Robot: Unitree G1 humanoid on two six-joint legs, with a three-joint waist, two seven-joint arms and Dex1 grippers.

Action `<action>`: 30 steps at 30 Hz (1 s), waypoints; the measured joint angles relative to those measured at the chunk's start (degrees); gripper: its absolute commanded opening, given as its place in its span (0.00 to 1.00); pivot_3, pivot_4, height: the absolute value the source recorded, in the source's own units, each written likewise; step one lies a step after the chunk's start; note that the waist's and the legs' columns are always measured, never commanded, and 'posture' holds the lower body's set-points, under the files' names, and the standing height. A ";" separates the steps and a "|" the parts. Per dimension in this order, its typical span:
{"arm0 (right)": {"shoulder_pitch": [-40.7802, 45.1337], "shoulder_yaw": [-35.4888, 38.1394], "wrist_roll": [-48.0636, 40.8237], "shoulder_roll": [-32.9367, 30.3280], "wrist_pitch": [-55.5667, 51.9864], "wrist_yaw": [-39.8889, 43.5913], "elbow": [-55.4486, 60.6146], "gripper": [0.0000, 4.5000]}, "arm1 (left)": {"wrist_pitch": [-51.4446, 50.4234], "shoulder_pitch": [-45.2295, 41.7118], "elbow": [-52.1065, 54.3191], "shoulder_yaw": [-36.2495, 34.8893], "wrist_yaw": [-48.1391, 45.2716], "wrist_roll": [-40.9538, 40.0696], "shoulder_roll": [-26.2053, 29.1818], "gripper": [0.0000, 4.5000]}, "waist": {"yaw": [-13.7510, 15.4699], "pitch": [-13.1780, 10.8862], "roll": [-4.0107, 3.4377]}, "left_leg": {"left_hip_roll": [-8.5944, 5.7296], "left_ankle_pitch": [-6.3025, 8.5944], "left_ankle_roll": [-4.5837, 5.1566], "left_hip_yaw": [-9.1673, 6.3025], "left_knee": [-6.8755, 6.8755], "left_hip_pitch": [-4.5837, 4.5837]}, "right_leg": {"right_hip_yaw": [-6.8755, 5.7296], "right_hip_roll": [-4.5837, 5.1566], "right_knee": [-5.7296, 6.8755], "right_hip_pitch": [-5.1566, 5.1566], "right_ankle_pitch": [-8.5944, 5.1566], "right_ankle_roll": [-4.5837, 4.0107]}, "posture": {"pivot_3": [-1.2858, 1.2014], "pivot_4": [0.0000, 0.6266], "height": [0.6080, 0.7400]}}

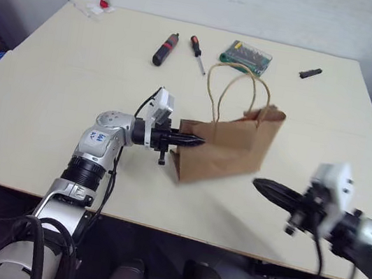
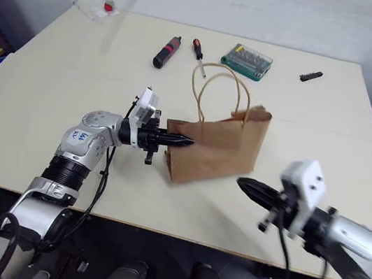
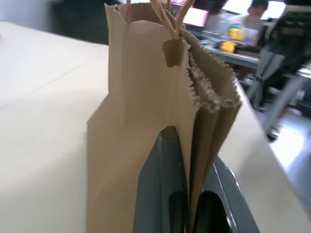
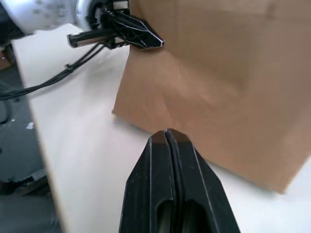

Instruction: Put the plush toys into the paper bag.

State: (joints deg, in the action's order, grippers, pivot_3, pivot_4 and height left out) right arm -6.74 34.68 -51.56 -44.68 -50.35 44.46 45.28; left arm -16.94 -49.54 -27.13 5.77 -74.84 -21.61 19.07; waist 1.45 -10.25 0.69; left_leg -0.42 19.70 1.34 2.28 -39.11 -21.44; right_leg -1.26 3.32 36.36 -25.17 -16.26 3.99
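Note:
The brown paper bag (image 1: 231, 147) stands upright mid-table, its two cord handles (image 1: 236, 91) looping above the mouth. My left gripper (image 1: 200, 142) reaches in level from the left and is shut on the bag's near side edge. In the left wrist view, a fold of the bag's paper (image 3: 194, 126) sits pinched between its fingers (image 3: 163, 184). My right gripper (image 1: 257, 184) hovers to the bag's front right, apart from it, shut and empty; the right wrist view has it (image 4: 167, 132) pointing at the bag's lower wall (image 4: 233, 73). The plush toys are out of view.
Near the table's far edge lie a black-and-red driver handle (image 1: 165, 49), a small screwdriver (image 1: 197, 53), a green bit case (image 1: 246, 57) and a small black piece (image 1: 310, 73). A small red-and-white item (image 1: 105, 3) sits at the far left corner. The table's front edge (image 1: 178, 232) runs beneath both arms.

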 measured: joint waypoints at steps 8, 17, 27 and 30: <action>-15.65 22.77 -8.62 -2.91 0.19 5.37 1.56 0.00 | 15.50 -7.23 -17.48 4.89 -11.20 5.33 -4.06 0.00 | -0.27 -0.04 0.06 | 0.03 0.25 0.46 -0.02 0.01 0.39 | 0.05 -0.08 -0.46 0.52 0.09 0.15 | 0.52 0.24 1.00; -19.16 20.18 -3.14 -3.15 5.25 6.11 1.28 0.51 | 16.88 -12.49 -25.03 5.34 -11.22 8.39 -1.16 0.50 | -0.28 -0.04 0.08 | 0.05 0.28 0.49 -0.03 0.02 0.31 | 0.05 -0.11 -0.38 0.48 0.11 0.19 | 0.52 0.24 1.00; -16.28 22.17 -2.25 -14.05 7.01 18.42 -10.18 1.00 | -5.40 5.20 7.73 -3.36 -11.07 0.97 24.11 1.00 | -1.53 -0.04 0.08 | 0.11 0.10 0.15 -0.15 0.05 0.34 | 0.04 0.01 -0.43 0.53 0.10 0.18 | 0.52 0.24 1.00; -13.26 21.65 -1.83 -17.36 6.79 21.59 -15.68 1.00 | -15.89 14.18 19.12 -11.58 -11.02 -5.67 34.07 1.00 | -1.66 -0.04 0.06 | 0.10 0.12 0.19 -0.17 0.04 0.36 | 0.04 0.10 -0.51 0.57 0.09 0.16 | 0.52 0.24 1.00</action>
State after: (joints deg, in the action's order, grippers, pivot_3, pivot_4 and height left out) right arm -20.00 56.33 -53.38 -62.03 -43.56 66.05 29.60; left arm -32.84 -35.36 -8.01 -5.81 -85.87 -27.28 53.14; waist -0.21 -10.29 0.75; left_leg -0.32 19.82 1.53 2.12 -39.08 -21.07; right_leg -1.22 3.42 35.85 -24.60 -16.17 4.15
